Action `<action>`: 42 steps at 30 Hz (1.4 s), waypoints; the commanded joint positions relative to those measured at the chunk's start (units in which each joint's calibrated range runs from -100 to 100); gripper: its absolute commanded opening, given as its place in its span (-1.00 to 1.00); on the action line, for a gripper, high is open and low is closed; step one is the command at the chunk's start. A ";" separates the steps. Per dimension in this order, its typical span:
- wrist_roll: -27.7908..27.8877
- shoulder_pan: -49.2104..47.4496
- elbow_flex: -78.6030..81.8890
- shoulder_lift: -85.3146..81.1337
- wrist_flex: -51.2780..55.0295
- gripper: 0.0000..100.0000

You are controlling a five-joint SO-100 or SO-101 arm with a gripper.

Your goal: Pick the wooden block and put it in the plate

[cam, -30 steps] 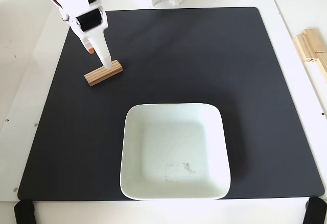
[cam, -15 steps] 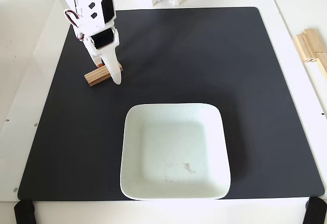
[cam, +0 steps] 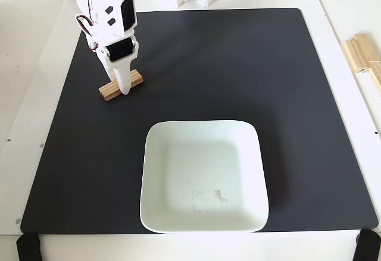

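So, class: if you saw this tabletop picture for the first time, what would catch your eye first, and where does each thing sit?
The big white plate stands out against the black mat, low and centre in the fixed view, with nothing in it. Next comes the white gripper at upper left, reaching down over the small wooden block lying on the mat. A pile of pale wooden sticks lies off the mat at the right edge.

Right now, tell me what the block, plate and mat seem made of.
Block: light-tan wood, unfinished by the look, with lengthwise grooves like glued strips.
Plate: white and glossy, probably glazed ceramic, though plastic can't be ruled out; its base shows soft reflections and faint marks.
Mat: matte black with no glare, probably rubber or foam sheet; the view leaves that open.
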 commanded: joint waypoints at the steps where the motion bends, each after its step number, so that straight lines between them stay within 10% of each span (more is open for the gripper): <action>1: 0.07 -0.79 -0.09 0.27 -0.38 -0.98; 26: 11.82 -23.75 11.96 -65.24 17.73 -0.98; 42: 14.38 -30.24 8.63 -29.56 -36.79 -0.98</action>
